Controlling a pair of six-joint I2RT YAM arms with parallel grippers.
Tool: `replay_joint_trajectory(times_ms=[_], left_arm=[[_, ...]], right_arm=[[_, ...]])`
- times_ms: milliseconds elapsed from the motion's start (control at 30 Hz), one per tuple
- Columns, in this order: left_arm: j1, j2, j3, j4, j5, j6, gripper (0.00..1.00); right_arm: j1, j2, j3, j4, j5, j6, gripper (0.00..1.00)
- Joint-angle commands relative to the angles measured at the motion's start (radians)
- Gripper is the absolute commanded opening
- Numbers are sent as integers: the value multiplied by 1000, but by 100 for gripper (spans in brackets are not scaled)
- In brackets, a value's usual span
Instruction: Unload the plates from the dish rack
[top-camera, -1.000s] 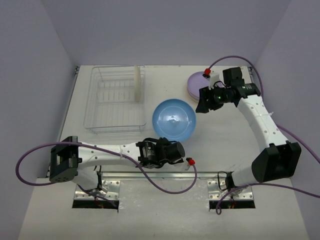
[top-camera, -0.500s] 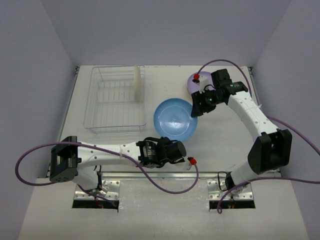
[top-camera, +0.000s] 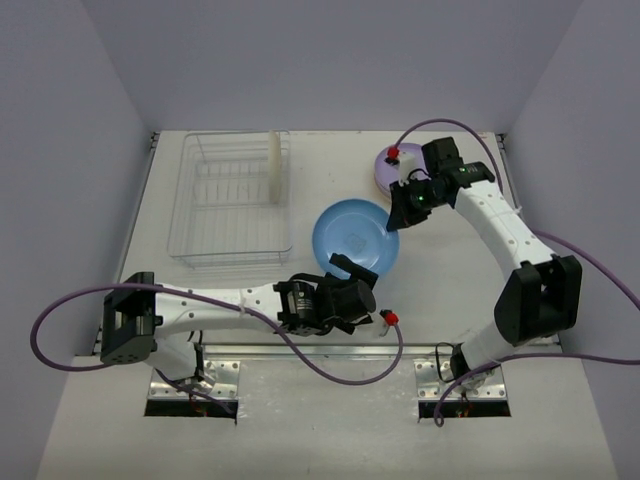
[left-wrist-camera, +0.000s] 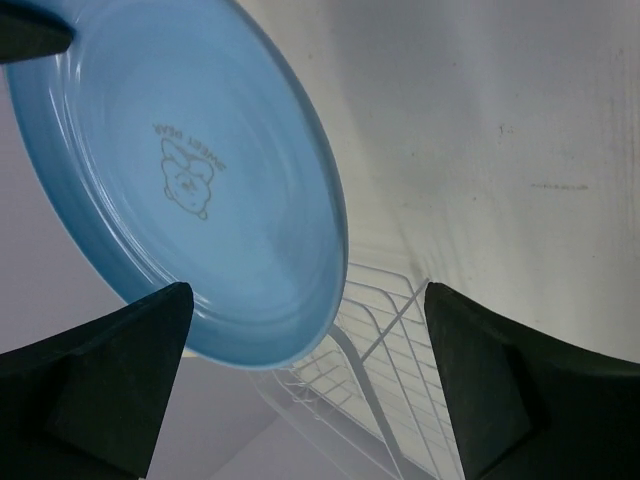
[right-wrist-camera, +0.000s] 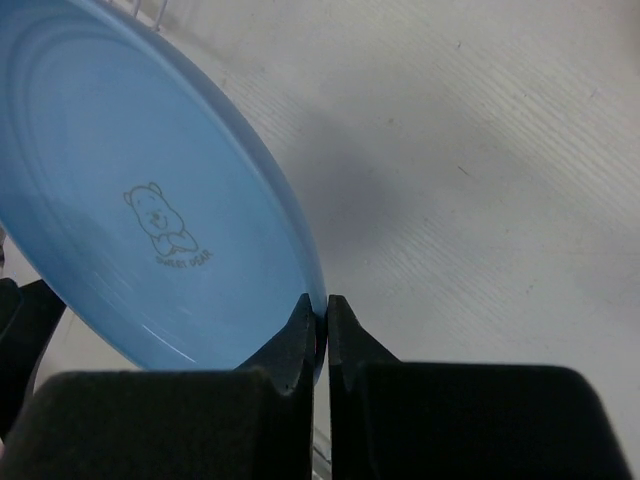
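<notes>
A blue plate (top-camera: 355, 238) hangs tilted over the middle of the table, its bear-printed upper face showing in both wrist views. My right gripper (top-camera: 400, 214) is shut on its right rim (right-wrist-camera: 322, 318). My left gripper (top-camera: 352, 283) stands open just below the plate's near edge; in its wrist view the plate (left-wrist-camera: 190, 180) sits above the wide gap between the fingers, touching neither. One cream plate (top-camera: 272, 165) stands upright in the wire dish rack (top-camera: 186, 205) at the back left. A lavender plate (top-camera: 381, 172) lies flat at the back right, partly behind my right wrist.
The rack's wire floor (left-wrist-camera: 400, 370) shows beyond my left fingers. White walls close in the table (top-camera: 450, 290) at the back and both sides. Purple cables trail from both arms.
My left gripper let go of the blue plate and opened wide. My right gripper swung left from the lavender plate and closed on the blue plate's right rim; the plate shifted slightly right.
</notes>
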Motion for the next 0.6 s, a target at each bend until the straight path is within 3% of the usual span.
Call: replay_joint_trajectory(times_ms=[0,167,267,467,567], left_arm=[[16,-36,68,41,-24,-65,100],[151,-84,192,25,37,-194,100],[273,-125,337,-7,176,-370,100],[589,-187,446,-38,361,-749,100],[742,-201,458,-62,434,-842,100]], right_arm=[[-65,-10,104,34,21,22,0],[-247,104,290,28,-7,83,0],[-323,217,438,6,10,101,0],[-381,435,666,7,34,161,0],[-389,536,755,8,44,187,0]])
